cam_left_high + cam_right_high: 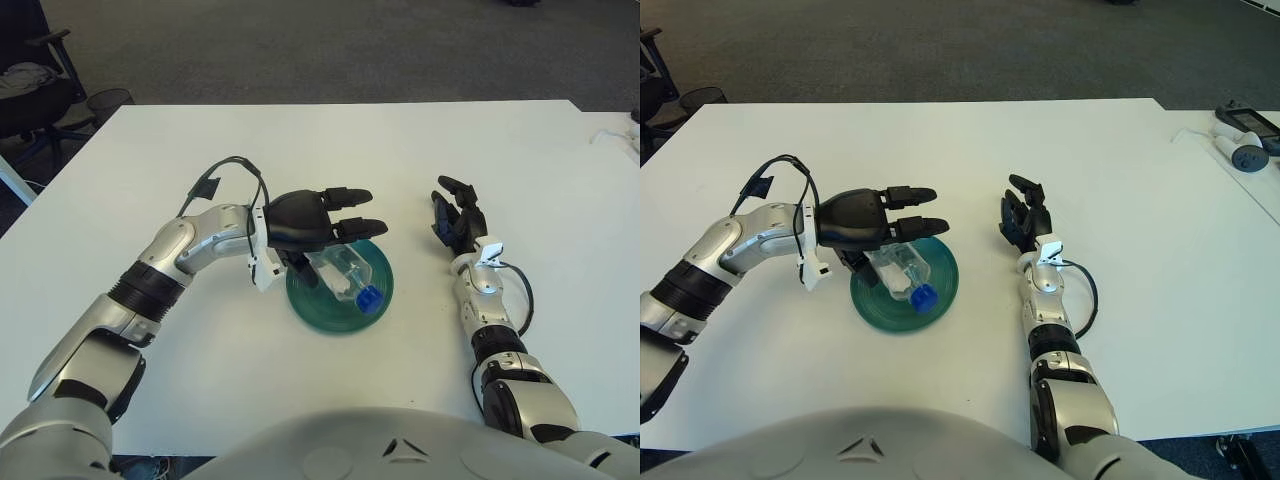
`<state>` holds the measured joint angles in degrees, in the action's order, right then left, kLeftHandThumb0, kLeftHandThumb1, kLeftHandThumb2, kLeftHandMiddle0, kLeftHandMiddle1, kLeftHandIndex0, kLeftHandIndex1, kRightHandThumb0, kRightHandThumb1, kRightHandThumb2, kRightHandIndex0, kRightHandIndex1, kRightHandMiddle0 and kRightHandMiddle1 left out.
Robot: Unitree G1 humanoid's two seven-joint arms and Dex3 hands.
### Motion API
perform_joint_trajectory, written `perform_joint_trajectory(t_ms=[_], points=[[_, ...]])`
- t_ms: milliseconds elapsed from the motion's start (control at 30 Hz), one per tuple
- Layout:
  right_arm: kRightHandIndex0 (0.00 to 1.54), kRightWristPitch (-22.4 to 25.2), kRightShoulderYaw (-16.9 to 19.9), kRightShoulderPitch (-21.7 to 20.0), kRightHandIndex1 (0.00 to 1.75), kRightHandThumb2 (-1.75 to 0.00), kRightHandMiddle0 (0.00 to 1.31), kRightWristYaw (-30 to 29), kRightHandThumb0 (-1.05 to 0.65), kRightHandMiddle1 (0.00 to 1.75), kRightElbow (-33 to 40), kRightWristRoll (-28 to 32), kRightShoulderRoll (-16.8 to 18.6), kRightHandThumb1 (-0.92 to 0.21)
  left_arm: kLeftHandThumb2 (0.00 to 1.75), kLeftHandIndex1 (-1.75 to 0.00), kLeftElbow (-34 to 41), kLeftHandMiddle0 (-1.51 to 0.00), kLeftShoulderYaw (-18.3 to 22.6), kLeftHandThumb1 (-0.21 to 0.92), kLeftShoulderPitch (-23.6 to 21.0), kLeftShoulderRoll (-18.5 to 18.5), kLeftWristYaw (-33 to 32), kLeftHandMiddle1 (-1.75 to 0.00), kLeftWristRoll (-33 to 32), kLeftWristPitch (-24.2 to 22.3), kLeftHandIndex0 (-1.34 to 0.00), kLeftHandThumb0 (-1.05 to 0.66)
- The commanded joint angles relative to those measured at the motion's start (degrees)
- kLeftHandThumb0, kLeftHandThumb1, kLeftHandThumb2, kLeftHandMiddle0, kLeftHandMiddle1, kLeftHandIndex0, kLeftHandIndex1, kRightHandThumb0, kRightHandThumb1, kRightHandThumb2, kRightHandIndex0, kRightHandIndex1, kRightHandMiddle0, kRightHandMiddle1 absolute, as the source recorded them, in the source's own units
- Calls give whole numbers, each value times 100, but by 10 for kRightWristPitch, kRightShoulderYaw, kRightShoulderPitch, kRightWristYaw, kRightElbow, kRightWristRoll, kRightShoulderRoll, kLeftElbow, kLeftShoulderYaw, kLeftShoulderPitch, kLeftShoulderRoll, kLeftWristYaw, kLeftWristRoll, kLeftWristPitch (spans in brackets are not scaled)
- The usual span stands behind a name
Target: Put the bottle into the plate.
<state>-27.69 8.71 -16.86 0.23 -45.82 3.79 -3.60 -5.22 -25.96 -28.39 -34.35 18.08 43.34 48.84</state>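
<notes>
Nearest, on the white table (pixel 320 380): a green plate (pixel 332 312), and lying on its side inside it a clear bottle (pixel 345 276), blue cap (pixel 368 298) pointing toward the robot, base angled away and under the hand. Judged from that, the placing itself looks done: bottle down in the plate, not hanging in the air. Left to do, as far as can be told: clearing the hand away from above the plate without nudging the bottle. Just behind and above the bottle's far end, the left hand (pixel 305 225), its two long fingers (pixel 352 195) stretched out straight to the right over the plate's far rim, spread and gripping nothing; thumb side low beside the bottle's base, contact there hard to tell, possibly still touching. Cap end well clear of every finger. Further right and apart from the plate, the right hand (pixel 457 217), idle beside the plate's right side, fingers loosely curled upward and empty. Beyond both, only bare tabletop up to the far edge.
</notes>
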Motion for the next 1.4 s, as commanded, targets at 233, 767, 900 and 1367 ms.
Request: perform_joint_trajectory(t_ms=[233,767,900,1367], points=[[36,71,-5,80,2,-59,0,-8,-58,86,-51,-1,19,-90,13,0,-37,0,6,92,-29,-2,-26,0,12,30,0,-105],[40,66,-4,64,4,-54,0,-8,-62,90,-89,-2,13,-91,9,0,-115,0,7,92,-58,6,9,0,-71,36,0,-105],[39,66,-3,64,3,-53,0,0,-61,86,-88,1,12,-92,8,0,-121,0,7,91,-63,5,7,0,-73,41,0,-105],[36,82,0,58,1,-54,0,12,-58,72,-96,4,9,-92,5,0,-188,0,53,90,-85,29,-13,0,-155,31,0,-105]])
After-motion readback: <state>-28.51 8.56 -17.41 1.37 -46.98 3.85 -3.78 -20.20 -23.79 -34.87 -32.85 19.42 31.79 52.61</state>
